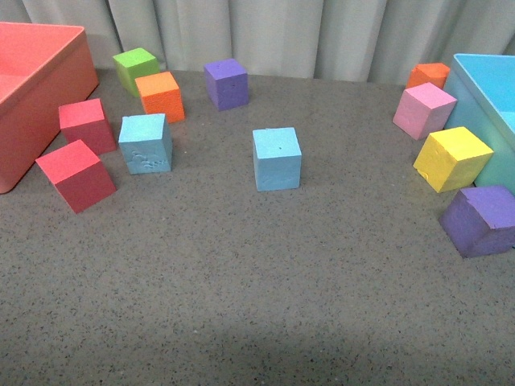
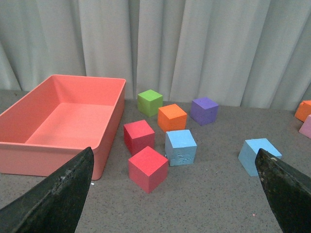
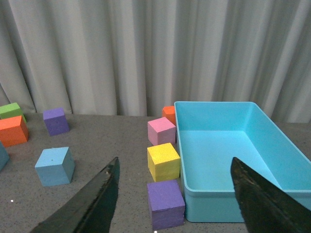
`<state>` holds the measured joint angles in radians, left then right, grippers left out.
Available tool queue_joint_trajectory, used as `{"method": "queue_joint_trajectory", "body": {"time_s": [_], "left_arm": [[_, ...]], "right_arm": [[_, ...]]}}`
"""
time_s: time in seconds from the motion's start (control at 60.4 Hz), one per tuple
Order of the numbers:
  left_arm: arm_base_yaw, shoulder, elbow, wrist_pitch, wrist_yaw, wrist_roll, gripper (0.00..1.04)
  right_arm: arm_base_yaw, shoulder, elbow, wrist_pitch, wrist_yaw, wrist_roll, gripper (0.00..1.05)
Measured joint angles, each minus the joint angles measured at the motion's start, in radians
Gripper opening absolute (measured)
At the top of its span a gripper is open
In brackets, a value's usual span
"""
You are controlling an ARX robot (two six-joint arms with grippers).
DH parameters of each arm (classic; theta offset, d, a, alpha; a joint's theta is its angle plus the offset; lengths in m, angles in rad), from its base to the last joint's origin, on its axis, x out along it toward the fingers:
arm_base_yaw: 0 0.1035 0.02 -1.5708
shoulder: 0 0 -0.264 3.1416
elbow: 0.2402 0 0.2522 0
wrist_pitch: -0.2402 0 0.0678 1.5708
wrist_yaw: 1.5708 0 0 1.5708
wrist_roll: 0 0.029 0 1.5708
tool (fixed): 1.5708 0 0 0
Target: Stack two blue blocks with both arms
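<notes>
The grippers appear only in the wrist views. The left gripper [image 2: 174, 167] is spread wide and holds nothing; the scuffed blue block [image 2: 181, 147] sits ahead between its jaws, and the smooth blue block [image 2: 259, 155] is partly hidden behind one fingertip. The right gripper [image 3: 175, 167], partly open and empty, has the smooth blue block outside its gap

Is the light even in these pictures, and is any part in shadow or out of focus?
Front view: soft, even light without glare; a broad dim shadow covers the near part of the table. Left wrist view: the left gripper looks dark and slightly soft, the cubes sharp. Right wrist view: the same for the right gripper.
</notes>
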<state>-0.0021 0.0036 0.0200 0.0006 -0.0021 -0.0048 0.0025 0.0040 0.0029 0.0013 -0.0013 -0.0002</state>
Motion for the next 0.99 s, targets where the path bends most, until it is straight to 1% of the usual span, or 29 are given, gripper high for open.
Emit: {"method": "queue_joint_trajectory", "body": {"time_s": [0.05, 0.116, 0.149, 0.182, 0.232, 0.331, 0.414, 0.497, 0.53, 0.596, 0.729, 0.795, 0.911, 0.994], "left_arm": [[-0.004, 0.006, 0.002, -0.008, -0.014, -0.005, 0.98], [-0.032, 0.095, 0.046, -0.128, -0.117, -0.094, 0.98], [-0.049, 0.156, 0.055, -0.133, -0.153, -0.130, 0.98], [-0.066, 0.219, 0.060, -0.115, -0.172, -0.161, 0.98], [-0.104, 0.331, 0.072, -0.063, -0.191, -0.196, 0.98], [-0.193, 0.632, 0.137, 0.173, -0.242, -0.216, 0.98], [-0.231, 0.848, 0.209, 0.331, -0.264, -0.218, 0.98], [-0.261, 1.071, 0.310, 0.421, -0.262, -0.219, 0.98], [-0.270, 1.149, 0.350, 0.435, -0.255, -0.219, 0.98], [-0.279, 1.294, 0.437, 0.421, -0.233, -0.233, 0.98], [-0.290, 1.549, 0.631, 0.333, -0.201, -0.257, 0.98], [-0.293, 1.639, 0.719, 0.294, -0.180, -0.259, 0.98], [-0.293, 1.757, 0.859, 0.232, -0.177, -0.263, 0.98], [-0.293, 1.833, 0.959, 0.158, -0.188, -0.266, 0.98]], "right_arm": [[0.000, 0.000, 0.000, 0.000, 0.000, 0.000, 0.82], [0.000, 0.000, 0.000, 0.000, 0.000, 0.000, 0.95], [0.000, 0.000, 0.000, 0.000, 0.000, 0.002, 0.97], [0.000, 0.000, 0.000, 0.000, 0.000, 0.001, 0.96], [0.000, 0.000, 0.000, 0.000, 0.000, 0.000, 0.94], [0.000, 0.000, 0.000, 0.000, 0.000, 0.000, 0.95], [0.000, 0.000, 0.000, 0.000, 0.000, 0.000, 0.95], [0.000, 0.000, 0.000, 0.000, 0.000, 0.000, 0.95], [0.000, 0.000, 0.000, 0.000, 0.000, 0.000, 0.95], [0.000, 0.000, 0.000, 0.000, 0.000, 0.000, 0.95], [0.000, 0.000, 0.000, 0.000, 0.000, 0.000, 0.95], [0.000, 0.000, 0.000, 0.000, 0.000, 0.000, 0.95], [0.000, 0.000, 0.000, 0.000, 0.000, 0.000, 0.95], [0.000, 0.000, 0.000, 0.000, 0.000, 0.000, 0.95]]}}
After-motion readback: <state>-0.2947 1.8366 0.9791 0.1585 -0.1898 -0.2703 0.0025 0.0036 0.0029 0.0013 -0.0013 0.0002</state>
